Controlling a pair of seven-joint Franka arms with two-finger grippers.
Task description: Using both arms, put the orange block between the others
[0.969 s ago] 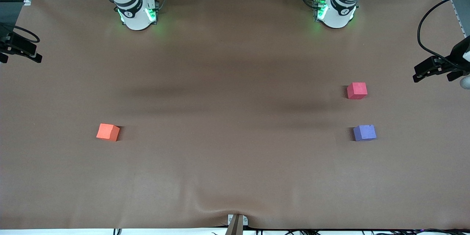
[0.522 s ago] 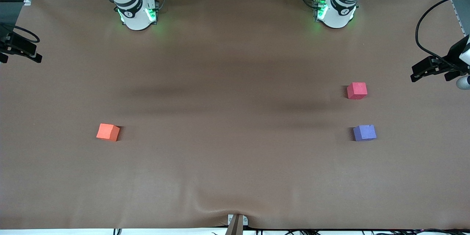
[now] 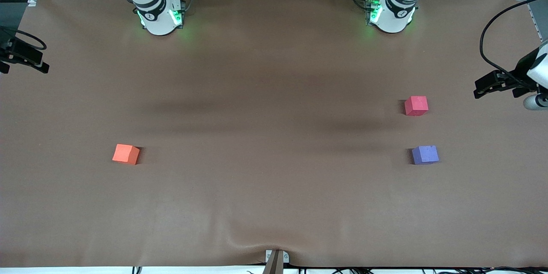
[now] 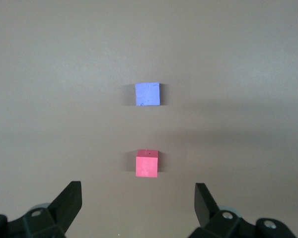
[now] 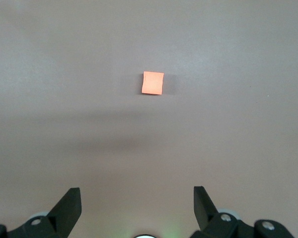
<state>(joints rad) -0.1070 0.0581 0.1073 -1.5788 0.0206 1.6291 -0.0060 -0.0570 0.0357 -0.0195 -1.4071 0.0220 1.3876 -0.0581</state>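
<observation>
The orange block (image 3: 126,154) (image 5: 153,83) lies alone toward the right arm's end of the table. At the left arm's end lie the others: the pinkish-red cube (image 3: 416,105) (image 4: 147,163) and, nearer the front camera, the bluish-purple cube (image 3: 425,154) (image 4: 147,94), with a gap between them. My left gripper (image 4: 137,191) hangs high over the table, a little to the base side of the red cube, open and empty. Its black hand (image 3: 498,80) shows at the front view's edge. My right gripper (image 5: 137,194) waits high over the table, open and empty, the orange block well ahead of it.
The brown mat (image 3: 274,94) covers the whole table and puckers at its near edge (image 3: 257,244) by a small bracket (image 3: 276,259). The two green-lit bases (image 3: 160,17) (image 3: 389,15) stand along the table's edge farthest from the front camera. The right arm's black hand (image 3: 23,56) shows at the view's edge.
The left arm's hand has crept a little inward over the table, toward the red cube. The right arm and all three cubes have stayed put.
</observation>
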